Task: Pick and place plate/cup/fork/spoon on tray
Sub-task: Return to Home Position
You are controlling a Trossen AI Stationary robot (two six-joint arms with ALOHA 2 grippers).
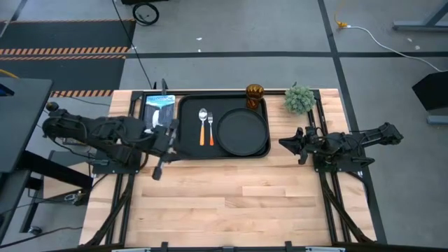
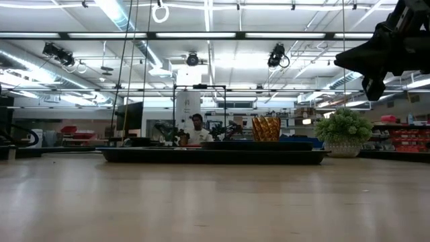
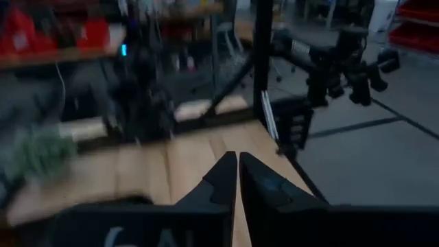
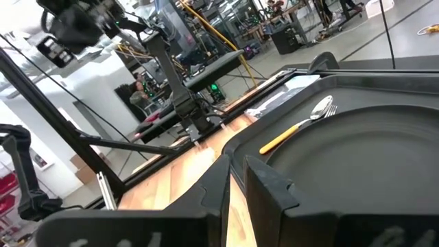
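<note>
The black tray [image 1: 187, 126] lies at the table's far middle. The round black plate [image 1: 241, 131] rests flat on its right half, also shown in the right wrist view [image 4: 370, 158]. The spoon [image 1: 203, 126] and the fork [image 1: 209, 129] lie side by side on its left half, heads toward the far edge. The amber cup [image 1: 254, 95] stands upright at the tray's far right corner; inside the lip or beyond it, I cannot tell. My left gripper [image 1: 173, 134] is shut and empty, raised at the tray's left edge. My right gripper [image 1: 283, 143] is slightly open and empty, raised right of the tray.
A green potted plant [image 1: 299, 99] stands right of the cup near the far edge. A blue-and-white packet [image 1: 159, 106] lies left of the tray. Bare wooden table [image 1: 224, 203] spreads over the whole near half. A person [image 2: 197, 128] shows far behind the table.
</note>
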